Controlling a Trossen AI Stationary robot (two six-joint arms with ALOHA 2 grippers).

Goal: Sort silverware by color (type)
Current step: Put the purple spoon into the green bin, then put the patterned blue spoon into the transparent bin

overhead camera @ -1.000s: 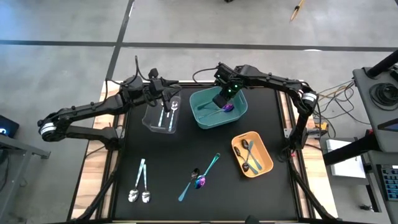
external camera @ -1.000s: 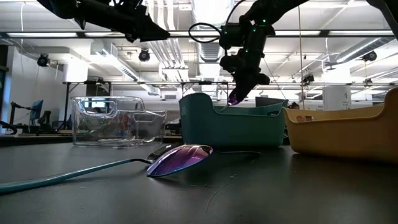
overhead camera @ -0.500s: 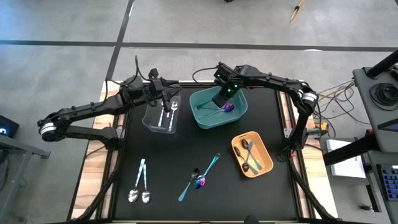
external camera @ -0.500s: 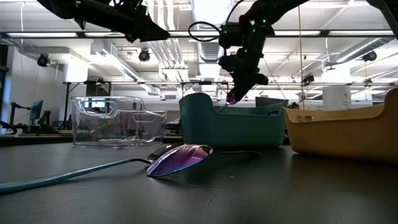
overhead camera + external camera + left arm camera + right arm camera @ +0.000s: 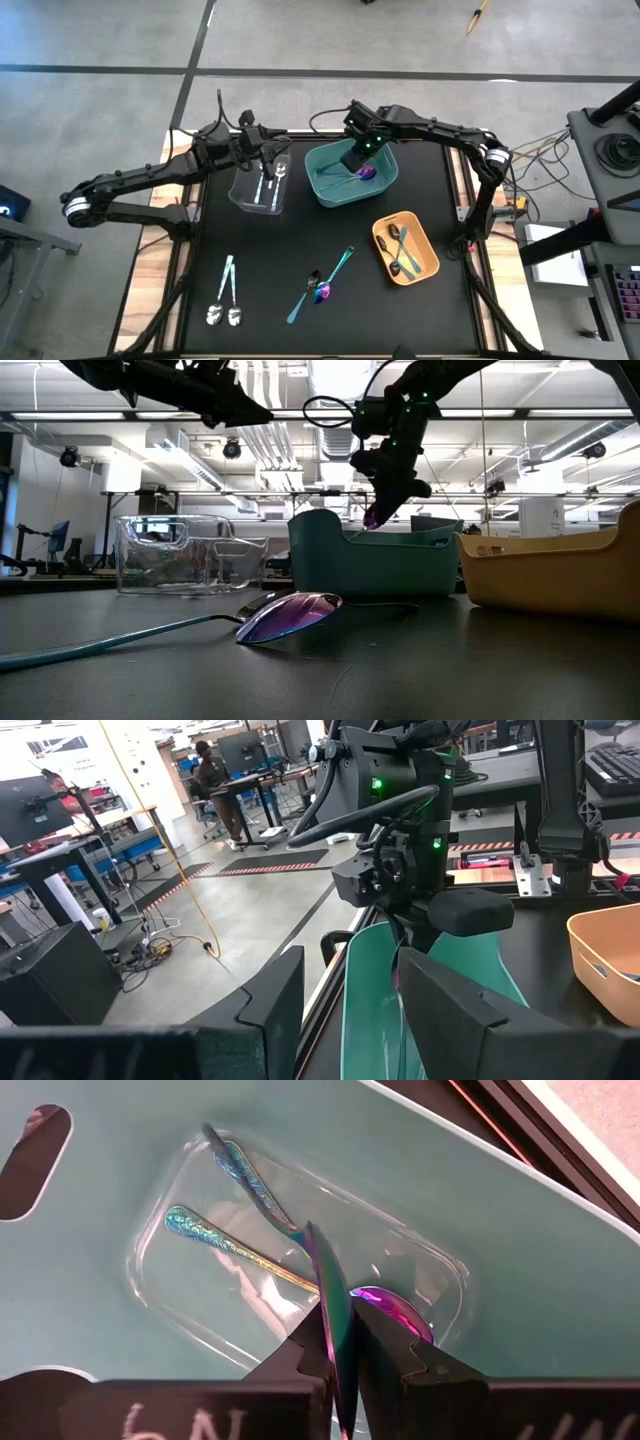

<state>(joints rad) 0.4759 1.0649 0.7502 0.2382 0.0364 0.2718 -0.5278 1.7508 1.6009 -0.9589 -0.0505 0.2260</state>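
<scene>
My right gripper (image 5: 357, 162) hangs over the teal bin (image 5: 385, 178), shut on an iridescent purple-blue utensil (image 5: 325, 1270). Two more iridescent pieces (image 5: 235, 1170) lie on the bin's floor. My left gripper (image 5: 272, 160) stands open above the clear bin (image 5: 240, 195), which holds silver spoons (image 5: 272, 182). Dark spoons (image 5: 400, 250) lie in the orange bin (image 5: 428, 262). Two silver spoons (image 5: 225, 298) lie flat on the black table at the near left. An iridescent spoon (image 5: 322, 292) and a teal-handled one (image 5: 340, 265) lie near the middle. My right gripper pinches the iridescent utensil's bowl between its two fingers (image 5: 300, 1350). The fingers slant down from above, and the utensil runs on past them into the teal bin. Its handle hangs below the fingers.
Two bins stand in the table's far half: clear on the left, teal in the middle; the orange (image 5: 550, 570) one stands about midway, toward the right. The loose spoons lie in the near half. Cables and wooden table edges run along both sides.
</scene>
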